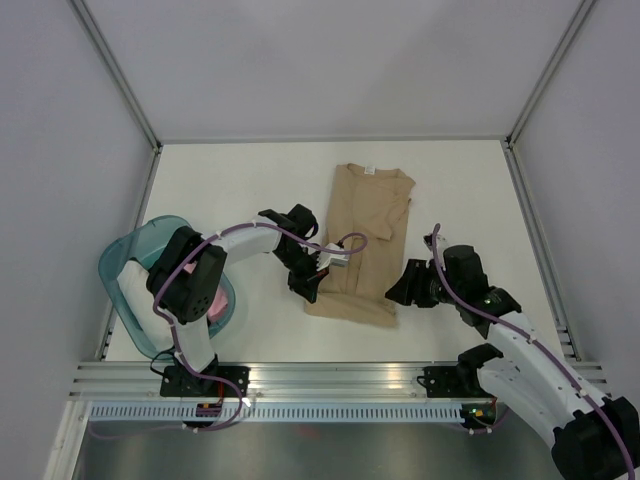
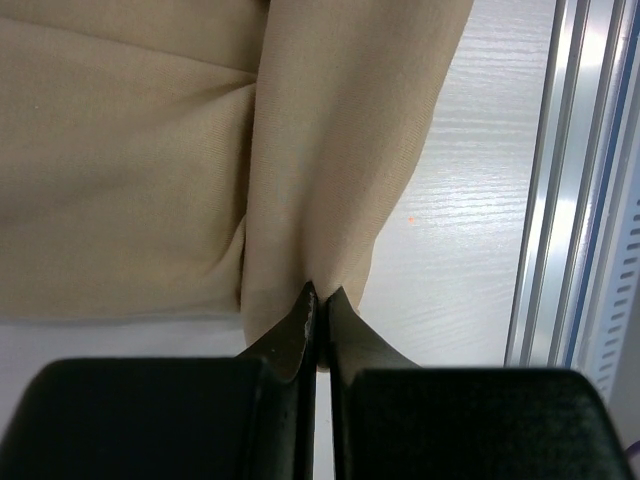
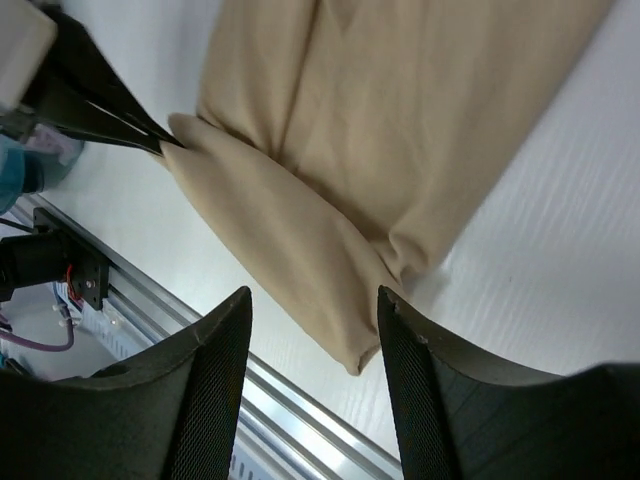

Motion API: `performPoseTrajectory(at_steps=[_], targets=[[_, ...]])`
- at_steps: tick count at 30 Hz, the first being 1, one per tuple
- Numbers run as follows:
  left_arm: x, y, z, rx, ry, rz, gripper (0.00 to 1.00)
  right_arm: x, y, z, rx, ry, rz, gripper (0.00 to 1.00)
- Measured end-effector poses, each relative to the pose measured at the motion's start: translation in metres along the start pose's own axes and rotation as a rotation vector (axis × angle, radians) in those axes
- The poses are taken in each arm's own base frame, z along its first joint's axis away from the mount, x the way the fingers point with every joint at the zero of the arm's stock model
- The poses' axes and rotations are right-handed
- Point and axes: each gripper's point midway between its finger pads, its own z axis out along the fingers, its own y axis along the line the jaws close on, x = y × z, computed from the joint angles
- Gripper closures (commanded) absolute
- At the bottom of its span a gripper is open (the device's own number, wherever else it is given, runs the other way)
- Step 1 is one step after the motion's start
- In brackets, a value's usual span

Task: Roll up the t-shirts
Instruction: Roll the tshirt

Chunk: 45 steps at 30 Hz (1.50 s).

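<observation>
Shirt (image 1: 362, 235), tan and folded lengthwise into a long strip, lay flat near the middle of the bench (image 1: 230, 190), collar at the far end and hem toward the arms. The basket (image 1: 125, 262) stood at the left edge, well apart from the shirt, with something pink inside.

The left gripper (image 1: 310, 290) was pressed together on the hem's near-left corner, with the cloth drawn up into a small peak between its fingers. The right gripper (image 1: 393, 295) was spread and held nothing, hovering just beside the hem's near-right corner.

The biggest risk, as I judged it, was a crooked roll. With only one corner held, any turn begun from the left alone would twist the hem and wind the strip into a cone. Next was the fold coming apart. The pinch looked thin, and I could not tell whether it took every layer, so a lift might have peeled the top layer off and opened the strip. The right gripper could also have gone wrong when it came down. Too far out and it would have shut on bare bench. Too far in and it would have pushed the cloth into a bunch. Least, the left corner might have slipped free under tension.
</observation>
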Motion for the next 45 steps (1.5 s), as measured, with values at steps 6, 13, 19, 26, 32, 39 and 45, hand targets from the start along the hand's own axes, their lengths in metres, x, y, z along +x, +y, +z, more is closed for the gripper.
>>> performPoseTrajectory(at_steps=[6, 13, 19, 26, 32, 39, 45], targets=[[0.000, 0.000, 0.000, 0.000, 0.000, 0.002, 0.95, -0.013, 0.017, -0.004, -0.066, -0.052, -0.122, 0.30], [0.001, 0.000, 0.000, 0.002, 0.003, 0.014, 0.95, 0.029, 0.025, 0.013, -0.048, 0.081, -0.270, 0.31], [0.002, -0.001, 0.000, 0.005, 0.007, 0.016, 0.95, 0.042, 0.003, 0.025, 0.035, 0.115, -0.284, 0.31], [0.003, -0.002, -0.001, 0.008, 0.010, 0.019, 0.95, 0.051, -0.008, 0.031, 0.080, 0.160, -0.277, 0.41], [0.004, -0.004, -0.001, 0.015, 0.016, 0.023, 0.73, 0.055, -0.008, 0.034, 0.077, 0.172, -0.263, 0.77], [0.005, -0.008, -0.008, -0.001, 0.028, 0.028, 0.42, 0.061, -0.007, 0.036, 0.057, 0.216, -0.212, 0.93], [0.015, -0.021, -0.009, -0.033, 0.028, 0.062, 0.39, 0.052, -0.013, 0.034, 0.036, 0.224, -0.092, 1.00]])
